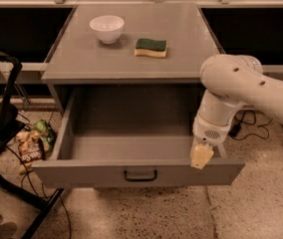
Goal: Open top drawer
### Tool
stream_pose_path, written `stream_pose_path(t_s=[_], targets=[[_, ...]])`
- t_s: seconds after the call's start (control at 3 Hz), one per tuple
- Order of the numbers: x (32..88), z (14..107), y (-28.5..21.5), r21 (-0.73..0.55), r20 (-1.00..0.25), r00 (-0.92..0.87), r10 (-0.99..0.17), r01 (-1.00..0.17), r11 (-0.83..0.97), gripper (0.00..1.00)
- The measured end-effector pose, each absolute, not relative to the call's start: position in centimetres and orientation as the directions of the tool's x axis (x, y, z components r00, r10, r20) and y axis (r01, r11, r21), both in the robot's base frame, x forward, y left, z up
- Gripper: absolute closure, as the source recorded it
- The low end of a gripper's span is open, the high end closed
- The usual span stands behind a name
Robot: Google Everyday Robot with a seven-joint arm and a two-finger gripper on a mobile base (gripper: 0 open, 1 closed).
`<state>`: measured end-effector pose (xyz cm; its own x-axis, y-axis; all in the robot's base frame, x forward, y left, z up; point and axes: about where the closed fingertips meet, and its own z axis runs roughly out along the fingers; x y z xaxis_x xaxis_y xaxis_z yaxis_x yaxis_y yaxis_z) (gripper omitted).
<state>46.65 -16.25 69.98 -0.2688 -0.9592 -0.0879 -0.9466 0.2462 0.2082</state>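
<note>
The top drawer (81, 172) of the grey cabinet stands pulled far out toward the camera. Its grey inside (131, 146) holds nothing. A small black bar handle (140, 175) sits in the middle of its front panel. My gripper (201, 156) hangs from the white arm (241, 91) at the drawer's right front corner, just over the top edge of the front panel and to the right of the handle. It does not touch the handle.
A white bowl (106, 28) and a green and yellow sponge (151, 47) lie on the cabinet top (191, 59). A black frame (2, 128) and snack bags (30, 144) are on the floor at the left. Cables (243, 126) lie at the right.
</note>
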Motion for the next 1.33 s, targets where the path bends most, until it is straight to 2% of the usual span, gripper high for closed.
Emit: stream_pose_path(t_s=[0.33, 1.33], targets=[[45.05, 70.80, -15.59, 0.219, -0.108, -0.285, -0.952, -0.941, 0.257, 0.96], [45.05, 70.80, -15.59, 0.219, -0.108, -0.285, -0.952, -0.941, 0.257, 0.28]])
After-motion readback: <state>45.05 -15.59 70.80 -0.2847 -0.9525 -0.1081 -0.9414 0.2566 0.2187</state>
